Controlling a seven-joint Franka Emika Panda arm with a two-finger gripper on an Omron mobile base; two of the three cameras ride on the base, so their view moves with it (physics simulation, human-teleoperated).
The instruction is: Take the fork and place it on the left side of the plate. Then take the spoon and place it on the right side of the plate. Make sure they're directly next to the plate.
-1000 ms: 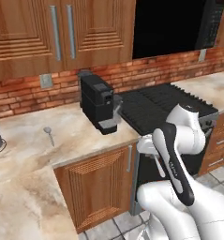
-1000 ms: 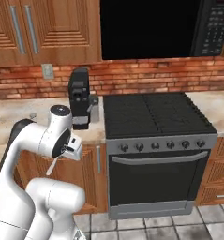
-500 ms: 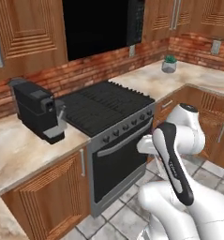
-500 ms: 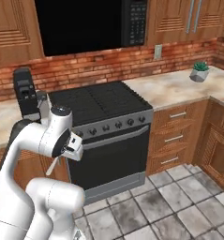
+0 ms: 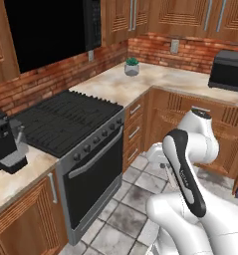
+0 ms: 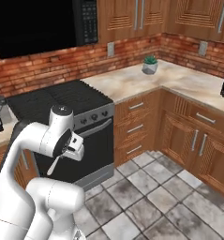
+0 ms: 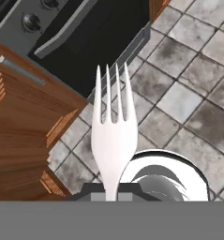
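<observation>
A slim pale grey fork [image 7: 112, 136] stands up from between my fingertips in the hand view, tines pointing away from the hand. My gripper [image 7: 111, 190] is shut on its handle. Beyond the fork lie the tiled floor and the oven front. In the right base view the fork [image 6: 53, 165] hangs down and to the left from the gripper [image 6: 69, 147], which is held in front of the stove. In the left base view the gripper [image 5: 158, 155] is tucked beside the arm, with the fork [image 5: 169, 175] slanting below it. The plate and the spoon are out of view.
A black stove [image 5: 65, 119] sits in the wooden cabinet run, with a coffee machine [image 5: 6, 144] to its left. A small potted plant [image 6: 150, 64] stands on the marble corner counter [image 6: 179, 79]. A dark appliance [image 5: 230, 69] is at the far right. Grey floor tiles [image 6: 169, 197] lie ahead.
The whole picture has swept sideways as the base turned right: the coffee machine slid off left and the corner counter with the plant came in. The arm's pose and its hold on the fork are unchanged.
</observation>
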